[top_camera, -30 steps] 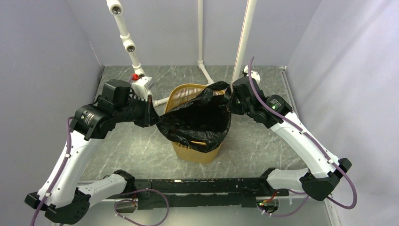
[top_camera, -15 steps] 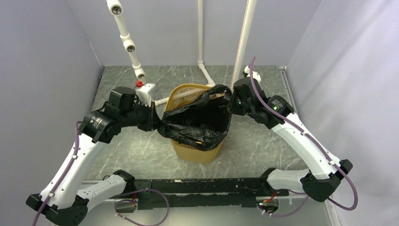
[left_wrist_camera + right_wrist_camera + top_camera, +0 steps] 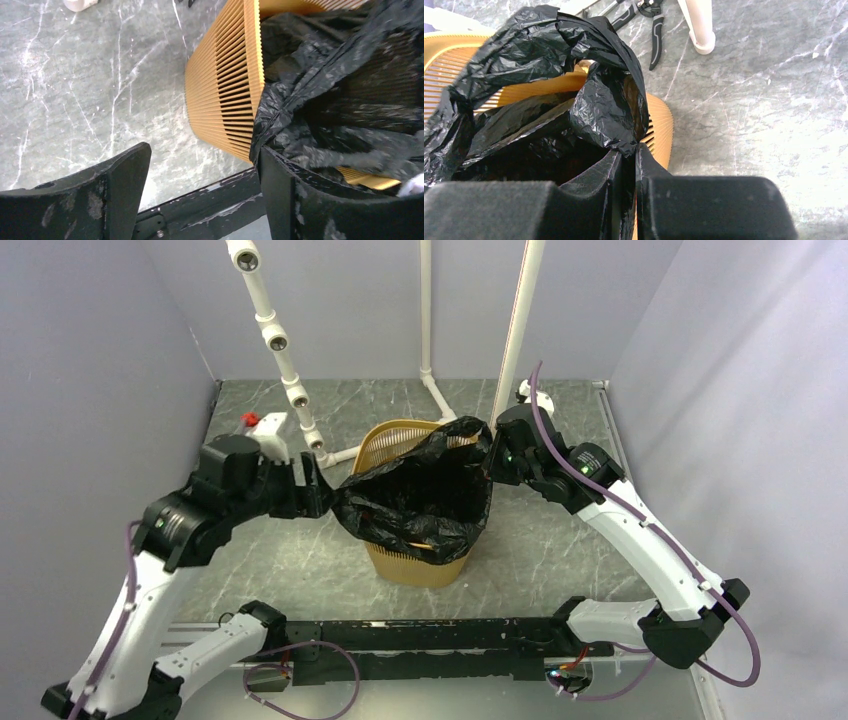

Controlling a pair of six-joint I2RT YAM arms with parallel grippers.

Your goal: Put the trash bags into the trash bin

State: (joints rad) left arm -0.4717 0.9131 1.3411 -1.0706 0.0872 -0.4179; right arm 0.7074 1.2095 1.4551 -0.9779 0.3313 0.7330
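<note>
The yellow-orange slatted trash bin [image 3: 420, 566] stands upright mid-table. The glossy black trash bag [image 3: 420, 495] hangs in its mouth and drapes over the near and left rim. My left gripper [image 3: 318, 496] is just left of the bin and open. In the left wrist view nothing lies between its fingers [image 3: 200, 167], though the bag [image 3: 340, 100] brushes the outside of the right fingertip [image 3: 272, 170] next to the bin [image 3: 225, 90]. My right gripper [image 3: 492, 455] is at the bin's far right rim, shut on a pinch of the bag's edge [image 3: 626, 152].
White PVC pipes [image 3: 270, 330] [image 3: 520, 320] rise from the back of the marble table. Black-handled pliers [image 3: 655, 35] lie on the table beyond the bin, near a pipe foot [image 3: 704, 42]. A black rail [image 3: 420, 635] runs along the near edge. Grey walls close both sides.
My left gripper has opened and let go of the bag's left edge, then drawn back a little to the left. The right gripper keeps its hold in the same place.
</note>
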